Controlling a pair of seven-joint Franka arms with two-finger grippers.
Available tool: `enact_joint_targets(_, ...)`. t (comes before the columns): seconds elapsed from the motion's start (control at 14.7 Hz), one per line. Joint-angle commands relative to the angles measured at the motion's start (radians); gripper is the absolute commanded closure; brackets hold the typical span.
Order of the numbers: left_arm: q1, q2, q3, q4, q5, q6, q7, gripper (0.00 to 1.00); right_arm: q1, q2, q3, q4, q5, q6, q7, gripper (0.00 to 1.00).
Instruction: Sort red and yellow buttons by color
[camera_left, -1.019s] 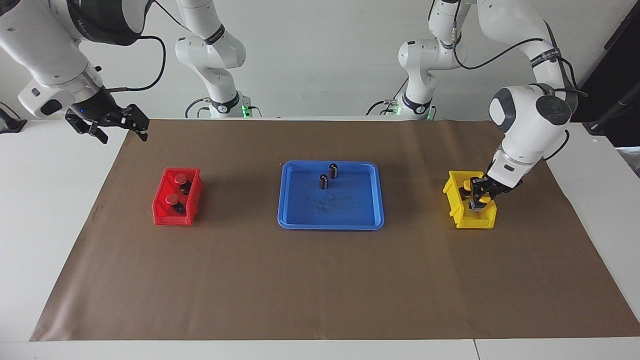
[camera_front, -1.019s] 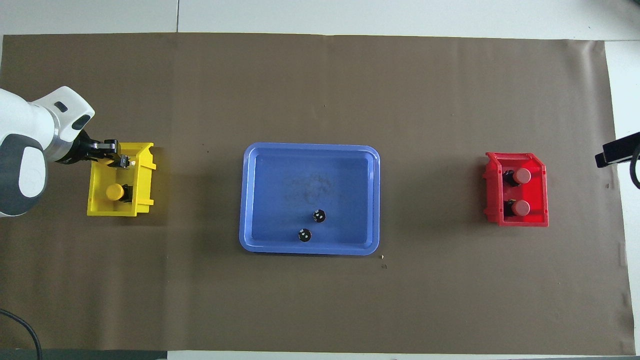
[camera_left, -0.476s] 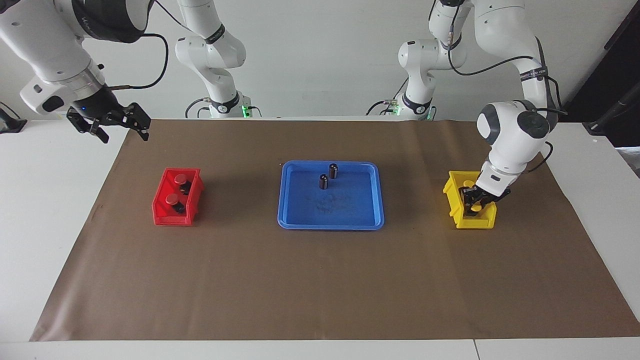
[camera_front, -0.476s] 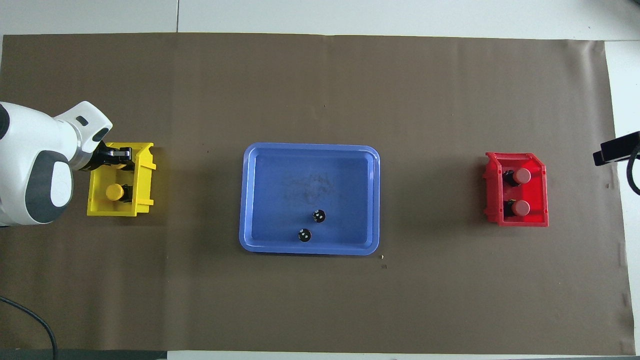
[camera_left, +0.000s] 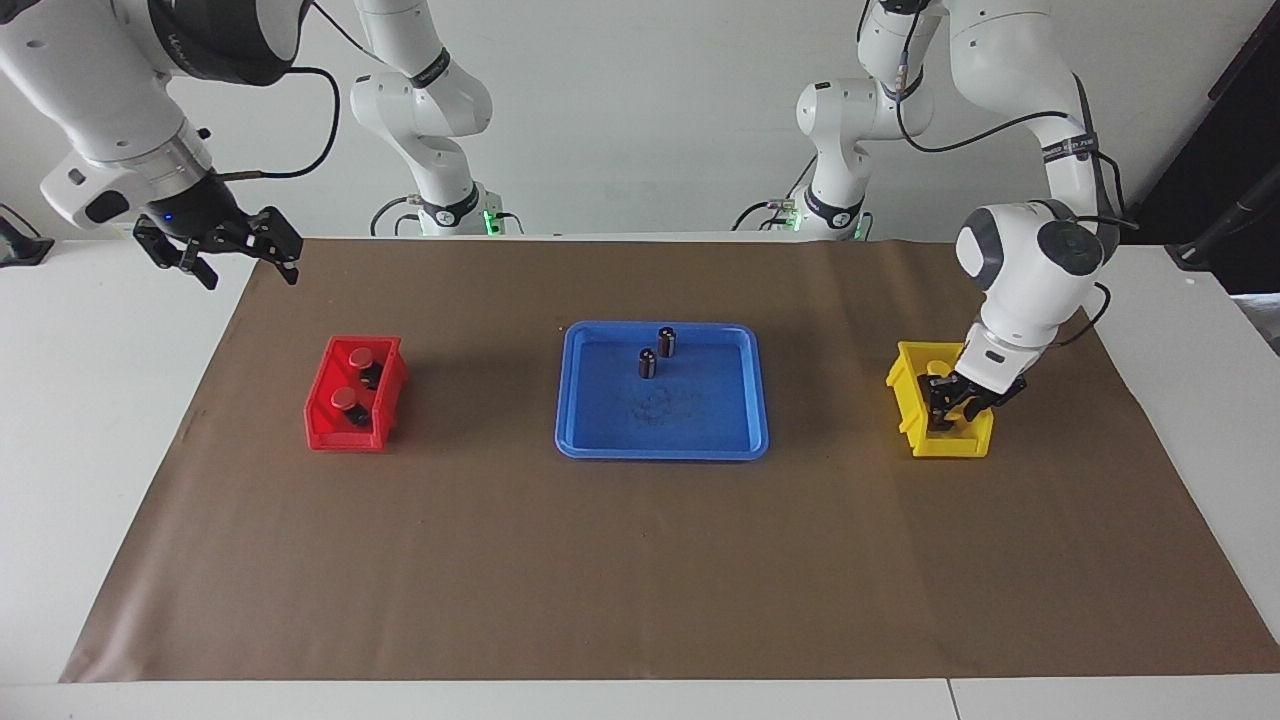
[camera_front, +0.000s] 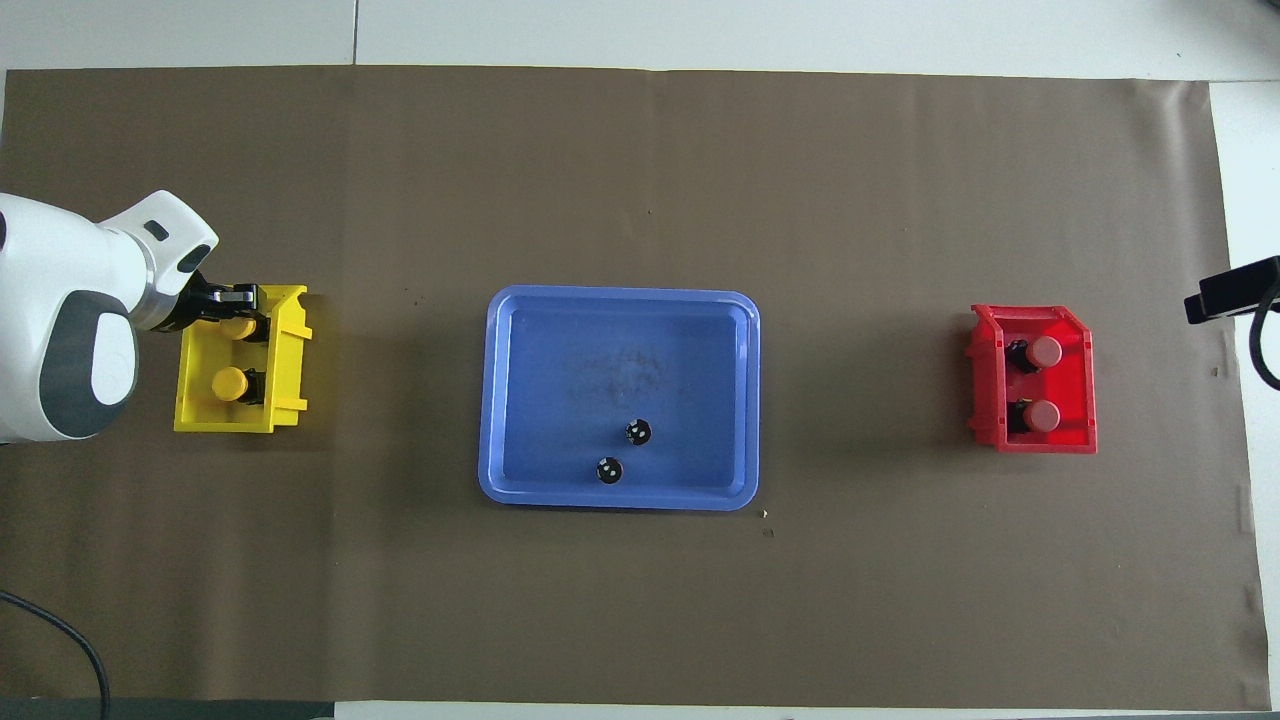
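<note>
Two yellow buttons lie in the yellow bin (camera_left: 906, 402) (camera_front: 291, 345) at the left arm's end of the table: one (camera_front: 229, 384) lies free, the other (camera_front: 240, 327) sits farther from the robots. My left gripper (camera_left: 948, 408) (camera_front: 236, 312) is down inside the bin at that second button. Both red buttons (camera_left: 360, 357) (camera_left: 344, 399) (camera_front: 1045, 350) (camera_front: 1042, 415) rest in the red bin (camera_left: 322, 432) (camera_front: 1086, 440). Raised off the mat's corner at its own end, my right gripper (camera_left: 217, 247) (camera_front: 1228, 295) is open and holds nothing.
A blue tray (camera_left: 660, 447) (camera_front: 494, 400) sits mid-table between the bins. It holds two dark capless cylinders (camera_left: 667, 341) (camera_left: 648, 362) (camera_front: 638, 432) (camera_front: 608, 470) in the part nearer the robots. Brown paper covers the table.
The left gripper has sunk into the yellow bin, and a second yellow cap now shows there beside it. The right arm has barely moved.
</note>
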Motion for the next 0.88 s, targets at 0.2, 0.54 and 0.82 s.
enact_joint_targets(0.2, 0.010, -0.014, -0.011, 0.272, -0.011, -0.323, 0.042, 0.00, 0.004, -0.008, 0.000, -0.012, 0.000, 0.025, 0.016, 0.00)
enact_joint_targets(0.54, 0.010, -0.090, -0.019, 0.461, -0.016, -0.616, 0.048, 0.00, 0.003, -0.007, 0.000, -0.012, 0.000, 0.027, 0.016, 0.00)
enact_joint_targets(0.82, 0.009, -0.105, -0.025, 0.547, -0.033, -0.763, 0.050, 0.00, 0.003, -0.007, 0.000, -0.012, 0.000, 0.027, 0.016, 0.00)
